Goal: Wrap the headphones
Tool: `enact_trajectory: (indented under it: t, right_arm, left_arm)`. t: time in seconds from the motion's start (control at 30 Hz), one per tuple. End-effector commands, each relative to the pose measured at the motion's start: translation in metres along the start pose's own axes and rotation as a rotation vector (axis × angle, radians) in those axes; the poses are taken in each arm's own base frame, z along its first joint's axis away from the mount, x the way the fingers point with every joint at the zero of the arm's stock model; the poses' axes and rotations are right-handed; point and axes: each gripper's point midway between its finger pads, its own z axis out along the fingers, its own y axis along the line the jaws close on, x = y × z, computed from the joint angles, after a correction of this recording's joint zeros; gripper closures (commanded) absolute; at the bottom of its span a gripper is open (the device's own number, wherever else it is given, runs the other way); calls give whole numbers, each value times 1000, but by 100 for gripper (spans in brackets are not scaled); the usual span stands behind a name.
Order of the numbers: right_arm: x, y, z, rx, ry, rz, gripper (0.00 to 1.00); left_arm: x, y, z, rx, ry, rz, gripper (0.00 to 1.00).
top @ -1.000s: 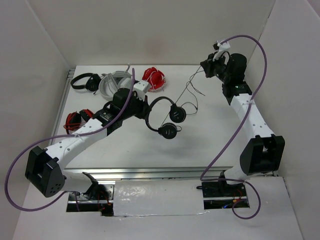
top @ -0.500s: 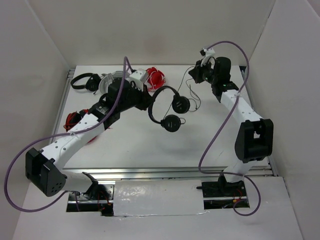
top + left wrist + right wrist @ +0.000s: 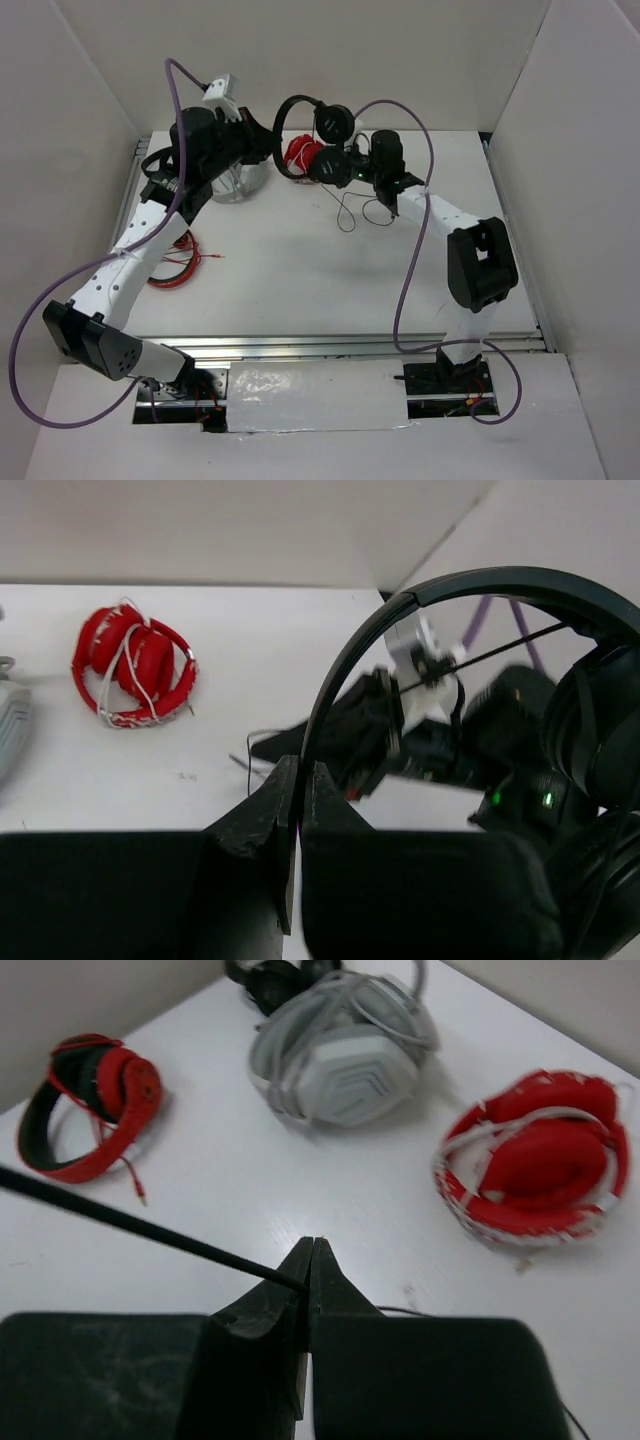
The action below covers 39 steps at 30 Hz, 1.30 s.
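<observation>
The small black headphones (image 3: 300,105) hang in the air at the back of the table, with both earcups (image 3: 331,124) to the right of the headband. My left gripper (image 3: 268,140) is shut on the thin headband (image 3: 345,675), which runs up out of the jaws in the left wrist view. My right gripper (image 3: 356,170) is right beside the lower earcup and is shut on the thin black cable (image 3: 150,1228). The rest of the cable (image 3: 346,212) hangs in slack loops down to the table.
Red headphones (image 3: 303,155) lie just below the held pair and also show in the right wrist view (image 3: 540,1155). Grey-white headphones (image 3: 345,1050) and another black pair (image 3: 158,165) lie back left. A red-black pair (image 3: 90,1110) with red cable (image 3: 178,268) lies left.
My left gripper has lifted the headphones from mid-table up and back. My right gripper has moved left from the back right corner to the earcups, and the taut cable has gone slack.
</observation>
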Motion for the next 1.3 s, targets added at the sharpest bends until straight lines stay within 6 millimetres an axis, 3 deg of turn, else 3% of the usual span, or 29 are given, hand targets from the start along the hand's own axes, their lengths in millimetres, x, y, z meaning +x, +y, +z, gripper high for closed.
enact_trajectory:
  t: [0.0, 0.1, 0.17, 0.2, 0.3, 0.4, 0.5, 0.57, 0.6, 0.63, 0.67, 0.7, 0.73, 0.77, 0.83, 0.87, 1.03, 1.1, 1.2, 1.27]
  right_arm:
    - [-8, 50, 20, -145, -76, -29, 100]
    - [17, 91, 19, -250, -119, -7, 100]
    - [6, 120, 11, -348, -200, -12, 100]
    - [19, 130, 5, -379, -191, 6, 99]
    - [15, 158, -9, -462, -245, 12, 97]
    - [26, 174, -22, -467, -229, 25, 100]
    - [20, 196, -38, -488, -217, -9, 100]
    - [28, 189, -35, -390, -167, -13, 100]
    - [16, 196, -39, -356, -179, -38, 100]
    - [28, 188, -38, -283, -112, -46, 100]
    - [28, 182, -37, -214, -94, -51, 100]
    - [18, 164, -35, -82, -104, -59, 100]
    - [25, 164, -38, -35, -53, -79, 100]
    - [14, 158, -39, 27, -55, -91, 100]
    - [23, 130, -48, 218, 33, -146, 100]
    - [14, 123, -51, 276, 38, -170, 100]
    - [18, 57, -84, 695, 212, -305, 100]
    - [14, 44, -86, 784, 238, -341, 95]
    - [4, 30, -93, 925, 173, -310, 89]
    - [-16, 30, -95, 998, 19, -234, 85]
  left_arm:
    - [-84, -19, -27, -11, -268, -94, 100]
    - [-96, 3, -35, -144, -319, -140, 100]
    - [-100, 16, -39, -217, -347, -149, 100]
    - [-98, 22, -36, -241, -348, -155, 100]
    - [-94, 45, -36, -347, -363, -176, 100]
    - [-83, 75, -29, -474, -380, -205, 100]
    - [-72, 101, -23, -607, -383, -196, 100]
    - [-63, 111, -20, -668, -368, -178, 100]
    - [-58, 120, -18, -720, -369, -170, 100]
    - [-53, 124, -17, -748, -361, -166, 100]
    - [-47, 129, -17, -778, -348, -154, 100]
    - [-40, 132, -13, -801, -338, -147, 100]
    - [-37, 137, -14, -831, -340, -136, 100]
    - [-30, 141, -10, -847, -321, -102, 100]
    - [-24, 143, -13, -900, -326, -68, 100]
    - [-20, 145, -12, -922, -310, -33, 100]
    - [-5, 142, -18, -968, -267, 98, 100]
    - [2, 144, -26, -1008, -256, 147, 100]
    - [14, 145, -28, -1017, -217, 164, 100]
    - [24, 144, -29, -1020, -194, 165, 100]
